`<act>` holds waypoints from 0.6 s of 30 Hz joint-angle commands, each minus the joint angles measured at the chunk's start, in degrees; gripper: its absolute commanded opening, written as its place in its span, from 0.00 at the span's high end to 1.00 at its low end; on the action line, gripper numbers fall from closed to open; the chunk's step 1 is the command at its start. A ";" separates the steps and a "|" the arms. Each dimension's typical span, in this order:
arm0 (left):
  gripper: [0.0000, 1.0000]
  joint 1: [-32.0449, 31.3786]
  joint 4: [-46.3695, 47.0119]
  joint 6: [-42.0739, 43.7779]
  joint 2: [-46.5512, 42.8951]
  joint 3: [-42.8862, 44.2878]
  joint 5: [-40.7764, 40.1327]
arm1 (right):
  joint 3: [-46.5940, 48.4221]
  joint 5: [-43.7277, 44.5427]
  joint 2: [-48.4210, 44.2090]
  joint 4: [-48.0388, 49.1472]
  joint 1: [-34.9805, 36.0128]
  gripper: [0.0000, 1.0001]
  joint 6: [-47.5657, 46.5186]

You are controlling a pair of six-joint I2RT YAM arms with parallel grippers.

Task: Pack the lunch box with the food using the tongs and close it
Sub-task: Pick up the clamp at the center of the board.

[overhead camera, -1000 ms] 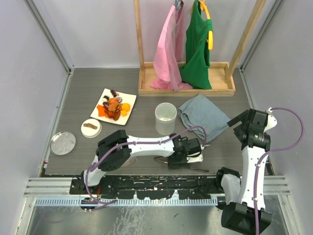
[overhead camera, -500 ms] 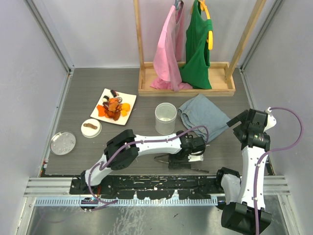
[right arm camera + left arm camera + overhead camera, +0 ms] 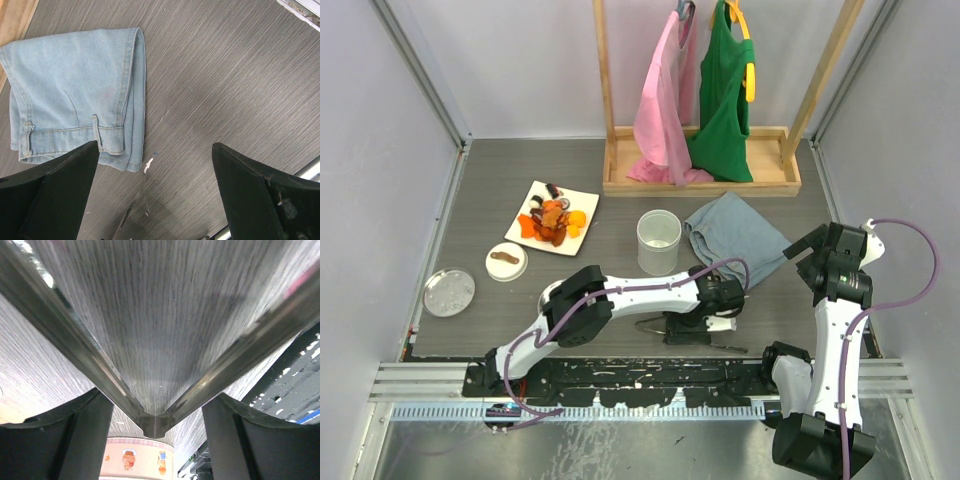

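currently the step in hand is tool pickup: securing the tongs (image 3: 155, 424) before any food is moved.

1. left gripper (image 3: 157, 395): it reaches across to the near edge of the tabletop (image 3: 490, 190). its jaws stand wide, astride the hinge end of the tongs. in the left wrist view each tong arm runs up and outward from the hinge, close along the inner face of a finger (image 3: 75, 440). whether the jaws press firmly on the arms cannot be told.
2. right gripper (image 3: 155, 146): its jaws are fully open and hold nothing. it hangs above bare tabletop just beside the folded jeans (image 3: 75, 90), well apart from the tongs.
3. food (image 3: 552, 218): the orange, red and dark pieces are heaped on the white plate (image 3: 588, 205) at the far left. the brown sausage stick (image 3: 504, 259) lies alone on a small round dish (image 3: 520, 268) just beside the plate. none of it appears packed.
4. container: a clear round tub (image 3: 658, 242) stands open between the plate and the jeans. the lunch box is probably the round container with cartoon figures under the left arm, and a round lid (image 3: 449, 292) lies near the left edge.

next move, as judged: close the left jaws enough to hold both tong arms without collapsing them fully. then lift clear and carry the tips toward the plate.
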 commanded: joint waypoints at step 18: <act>0.52 1.78 8.41 -5.59 -28.78 -15.50 3.15 | 3.47 0.37 0.42 1.25 -0.10 0.00 -2.35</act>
